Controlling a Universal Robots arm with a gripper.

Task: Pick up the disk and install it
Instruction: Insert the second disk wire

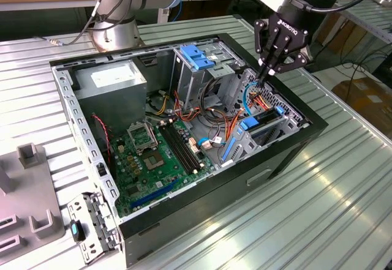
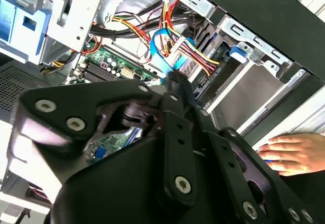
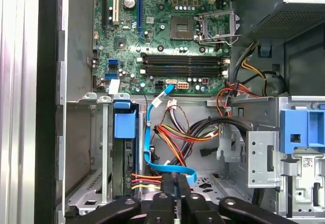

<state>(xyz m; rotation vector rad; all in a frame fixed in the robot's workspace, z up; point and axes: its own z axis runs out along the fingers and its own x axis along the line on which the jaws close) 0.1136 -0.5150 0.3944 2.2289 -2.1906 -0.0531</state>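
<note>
Exterior view, left to right:
- PSU (image 1: 110, 77) in the far-left corner of the case (image 1: 202, 212), motherboard (image 1: 156, 153) on the floor in front of it.
- Drive cage (image 1: 199, 68) with the blue handle stands mid-case, by the far wall.
- Gripper (image 1: 270, 69) hangs over the right end of the case, pointing down. Fingers are pressed together and there is no disk in them. The tip is down in the wiring at the blue data cable (image 1: 247, 92). In the first wrist view the gripper (image 3: 175, 183) sits right at the cable's (image 3: 152, 148) end. Can't tell if the cable is pinched.
- Disk (image 1: 264, 118) is already in the bay against the case's right wall, just below the gripper and slightly nearer the camera. Judging by that, the insert step looks done.

Key relation: the disk is down from the tip, close but not touching. Its long axis runs along the near wall, so it's edge-up to the gripper.

Disk look: dark slab seen edge-on, blue rail pieces at both ends, label hidden. The first wrist view shows a blue tab (image 3: 125, 123) at the top of that slot.

In the second wrist view a person's hand (image 2: 292, 153) is beyond the case edge.
</note>
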